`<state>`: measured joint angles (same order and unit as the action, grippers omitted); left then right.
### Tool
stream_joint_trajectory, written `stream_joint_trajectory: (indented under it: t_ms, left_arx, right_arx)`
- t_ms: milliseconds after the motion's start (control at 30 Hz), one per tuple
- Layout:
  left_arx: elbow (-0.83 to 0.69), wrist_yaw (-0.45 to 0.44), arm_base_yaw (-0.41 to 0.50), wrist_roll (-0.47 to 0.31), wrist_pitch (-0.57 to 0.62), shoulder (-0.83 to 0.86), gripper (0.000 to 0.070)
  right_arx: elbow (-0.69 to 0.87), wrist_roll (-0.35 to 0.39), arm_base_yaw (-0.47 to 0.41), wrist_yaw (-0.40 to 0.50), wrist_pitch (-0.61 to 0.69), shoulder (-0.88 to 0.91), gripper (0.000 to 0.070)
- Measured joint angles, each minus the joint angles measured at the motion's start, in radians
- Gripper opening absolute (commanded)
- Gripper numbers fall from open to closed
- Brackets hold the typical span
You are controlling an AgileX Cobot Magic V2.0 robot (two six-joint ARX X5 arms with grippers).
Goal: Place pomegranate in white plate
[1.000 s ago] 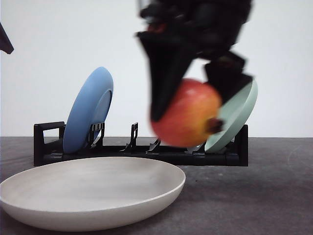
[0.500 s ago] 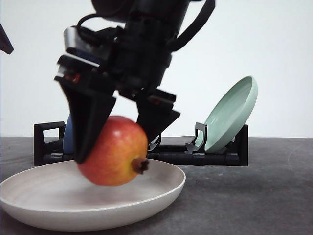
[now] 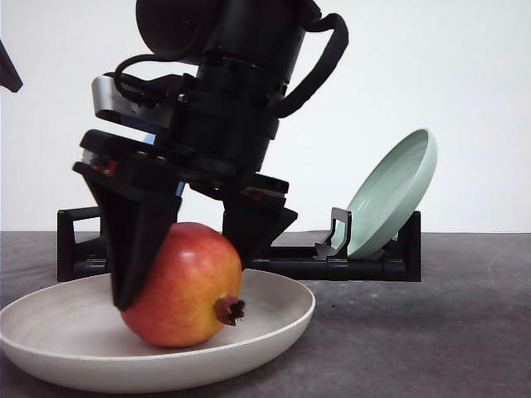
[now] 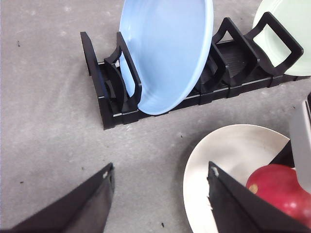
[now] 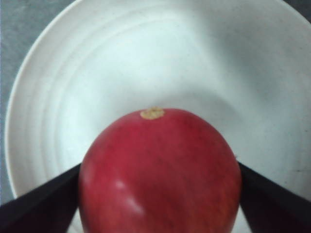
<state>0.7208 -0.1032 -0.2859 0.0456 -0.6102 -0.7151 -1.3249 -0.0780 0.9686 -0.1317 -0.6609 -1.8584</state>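
Pomegranate sits low in the white plate, its underside resting on the plate's inner surface in the front view, with the dark crown nub turned toward the camera and slightly to the robot's right. The right claw comes down on it from above, one black finger pressed to the fruit's left flank and the other behind its upper right shoulder, so the claw is closed around the pomegranate. The right wrist view looks straight down on the red fruit, a pale stem scar at its top, both black fingers touching its sides and the plate's ringed white basin spread beneath. The plate lies flat on the dark grey counter near the front edge, toward the robot's left. Behind it stands a black dish rack with a pale green plate leaning upright in its right end; the blue plate stands in a slot toward the rack's left end, seen clearly from the left wrist camera. In that view the left claw hovers above the bare counter beside the white plate's rim, its two dark fingers spread wide and holding nothing.
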Motion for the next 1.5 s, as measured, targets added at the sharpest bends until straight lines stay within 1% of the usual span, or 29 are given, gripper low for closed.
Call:
stream_joint_trajectory:
  t_ms: [100,200,300,400,500,567,700,867,1067,1167,1367,1433,1500]
  left_arx:
    - [0.0,0.0,0.0,0.0,0.0,0.0,0.0353]
    - [0.0,0.0,0.0,0.0,0.0,0.0,0.0353]
    - [0.0,0.0,0.0,0.0,0.0,0.0,0.0353]
    - [0.0,0.0,0.0,0.0,0.0,0.0,0.0353]
    - [0.0,0.0,0.0,0.0,0.0,0.0,0.0353]
    - [0.0,0.0,0.0,0.0,0.0,0.0,0.0353]
    - [0.0,0.0,0.0,0.0,0.0,0.0,0.0353]
    - [0.0,0.0,0.0,0.0,0.0,0.0,0.0353]
    - [0.0,0.0,0.0,0.011,0.0,0.0,0.0353]
    - [0.0,0.0,0.0,0.017,-0.001,0.0,0.0353]
    - [0.0,0.0,0.0,0.023,0.0,0.0,0.0353]
    - [0.0,0.0,0.0,0.023,0.0,0.0,0.0354]
    - [0.0,0.0,0.0,0.023,-0.002,0.0,0.0354]
  right_arx:
    - [-0.005,0.002,0.0,0.0,0.005,0.015,0.07]
    - [-0.004,0.012,-0.001,0.002,0.017,0.078,0.07]
    - [0.03,0.025,-0.009,0.001,0.11,0.186,0.07]
    - [0.121,0.03,-0.021,0.0,0.223,0.296,0.07]
    - [0.237,0.03,-0.04,0.0,0.303,0.386,0.07]
    - [0.308,0.03,-0.056,0.0,0.329,0.444,0.07]
    - [0.415,0.028,-0.105,0.0,0.341,0.584,0.07]
    - [0.531,0.005,-0.199,-0.024,0.346,0.737,0.07]
    - [0.651,-0.031,-0.356,-0.027,0.319,0.896,0.07]
    - [0.688,-0.037,-0.445,-0.029,0.281,0.965,0.07]
    - [0.732,-0.045,-0.61,-0.033,0.246,1.034,0.07]
    - [0.732,-0.052,-0.641,-0.032,0.252,1.035,0.07]
    - [0.732,-0.056,-0.649,-0.027,0.254,1.035,0.07]
